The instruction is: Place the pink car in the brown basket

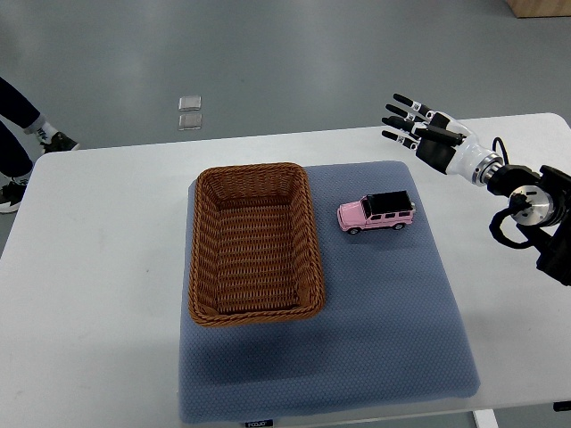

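A pink toy car (pixel 376 213) with a black roof stands on its wheels on a blue-grey mat (pixel 393 321), just right of a brown wicker basket (pixel 203 259). The basket is rectangular and empty. My right hand (pixel 412 122) comes in from the right edge and hovers above the table's far edge, up and to the right of the car. Its fingers are spread and hold nothing. It is apart from the car.
The mat lies on a white table (pixel 89 267). My left arm and hand (pixel 27 143) show at the far left. Two small clear squares (pixel 189 112) lie on the floor beyond the table.
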